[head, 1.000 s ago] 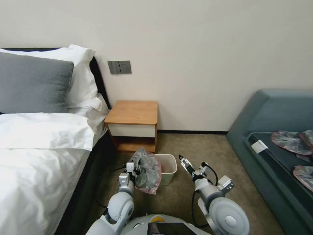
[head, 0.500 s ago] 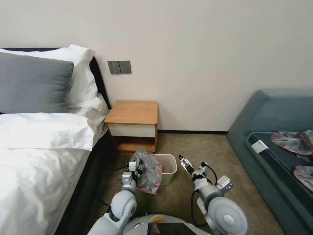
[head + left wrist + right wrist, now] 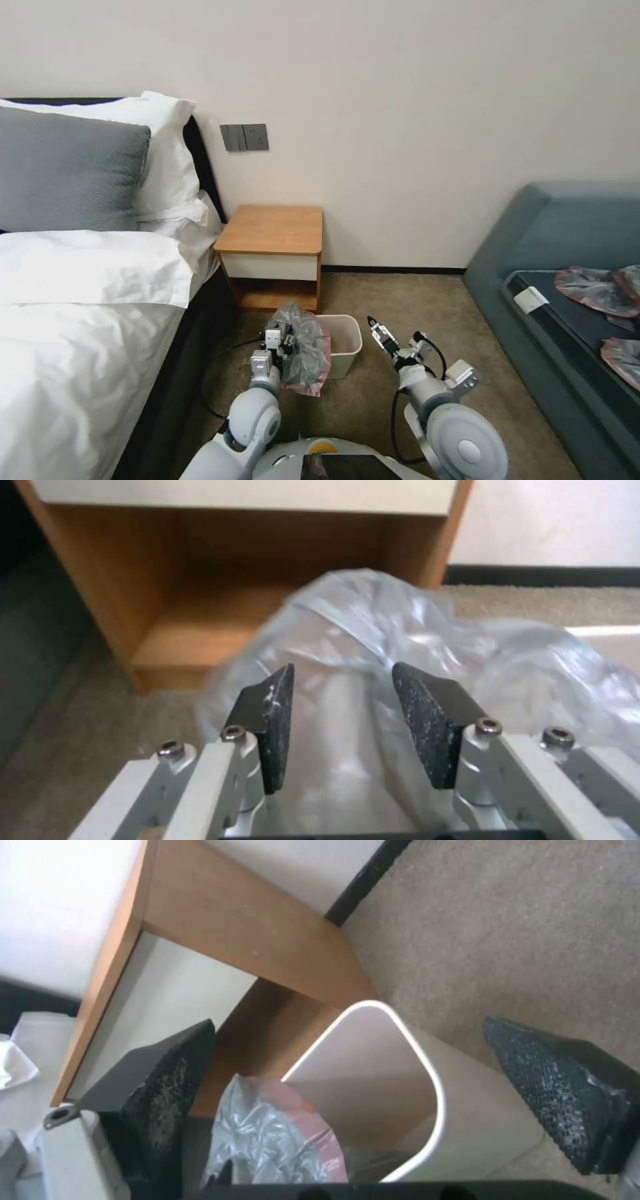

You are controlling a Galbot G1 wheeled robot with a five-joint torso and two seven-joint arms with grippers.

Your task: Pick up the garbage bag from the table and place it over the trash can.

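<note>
The crinkled grey garbage bag (image 3: 305, 345) with a pink-red edge slumps against the left side of the cream trash can (image 3: 345, 347), on the carpet in front of the table (image 3: 273, 230). My left gripper (image 3: 283, 341) is at the bag's near-left side. In the left wrist view its fingers (image 3: 272, 715) stand apart with the bag's plastic (image 3: 373, 630) bulging between them. My right gripper (image 3: 373, 327) hovers open just right of the can. Between its wide black pads (image 3: 160, 1080) I see the can's rim (image 3: 427, 1060) and the bag (image 3: 267, 1130) at its edge.
A bed with white sheets (image 3: 80, 320) fills the left. A blue sofa (image 3: 567, 267) on the right carries flat grey-pink bags (image 3: 593, 287). A black cable (image 3: 223, 353) loops from my left arm by the bed. Open carpet (image 3: 413, 300) lies right of the can.
My left arm has crept slightly forward and to the right beside the bag. The bag, the can and my right arm have hardly moved.
</note>
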